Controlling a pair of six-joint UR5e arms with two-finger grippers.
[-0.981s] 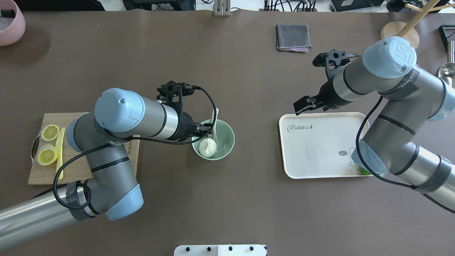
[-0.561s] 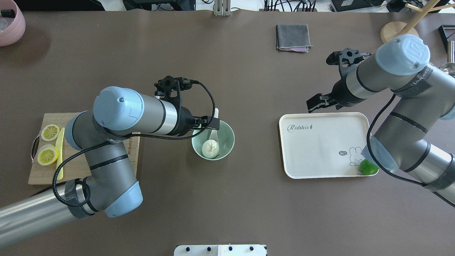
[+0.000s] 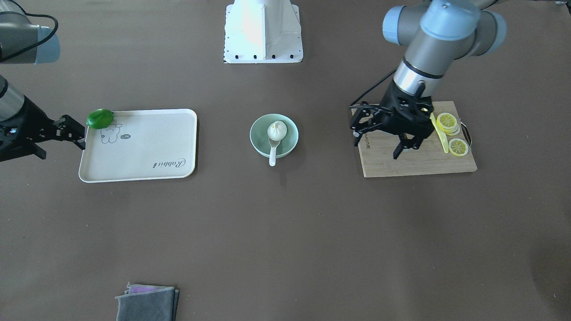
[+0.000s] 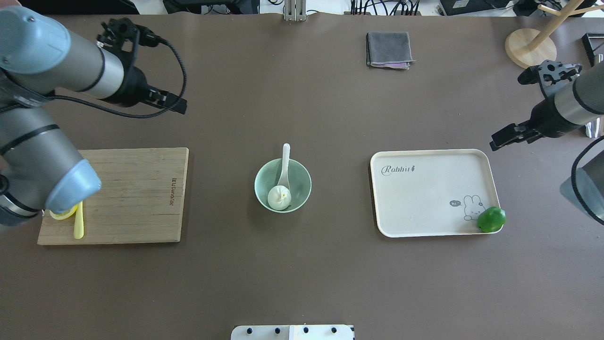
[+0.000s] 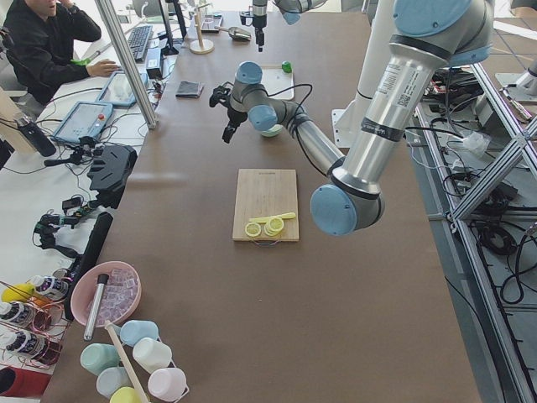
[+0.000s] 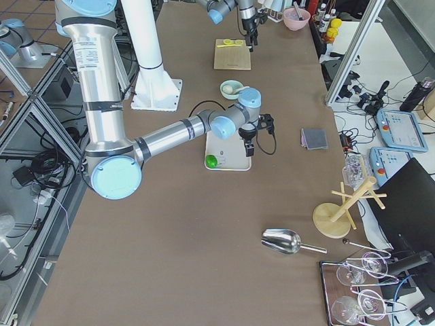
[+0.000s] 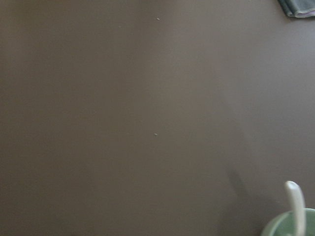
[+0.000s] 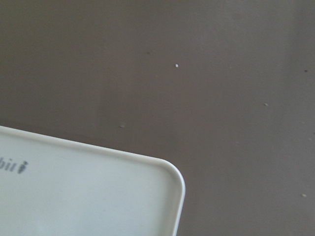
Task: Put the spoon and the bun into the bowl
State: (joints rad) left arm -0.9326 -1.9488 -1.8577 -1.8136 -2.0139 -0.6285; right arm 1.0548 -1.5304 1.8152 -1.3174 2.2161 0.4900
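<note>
In the middle of the overhead view I see the bowl [image 4: 306, 182] on the brown table [image 4: 302, 283], with the bun [image 4: 279, 197] inside it, against the lower part of the rim. The spoon [image 4: 285, 158] is in there too. Its scoop lies down in the bowl right beside the bun, and its handle leans on the upper rim and pokes out past it.

My left gripper [image 4: 177, 105] hangs at the upper left of that view, above bare table beyond the top edge of the cutting board [image 4: 132, 198] and well apart from the bowl. Its fingers look parted in the front view, and I see nothing between them. My right gripper [image 4: 498, 141] is at the right edge, just off the upper right corner of the tray [image 4: 424, 189]. Its fingers also look spread and carry nothing.

The tray reads "Rabbit" in script at its upper left. Near its lower right is a small drawn rabbit with a speech bubble that seems to say "hi". A green fruit [image 4: 490, 219] rests on the tray's lower right corner. My right wrist camera catches only a tray corner and the letters "bit". The cutting board has a line of burned-in writing along its right edge, too small for me to read. In the front view, lemon slices [image 3: 447, 121] and a yellow knife [image 3: 439, 133] lie at the board's right end. A folded grey cloth [image 4: 389, 48] sits at the top of the overhead view.
</note>
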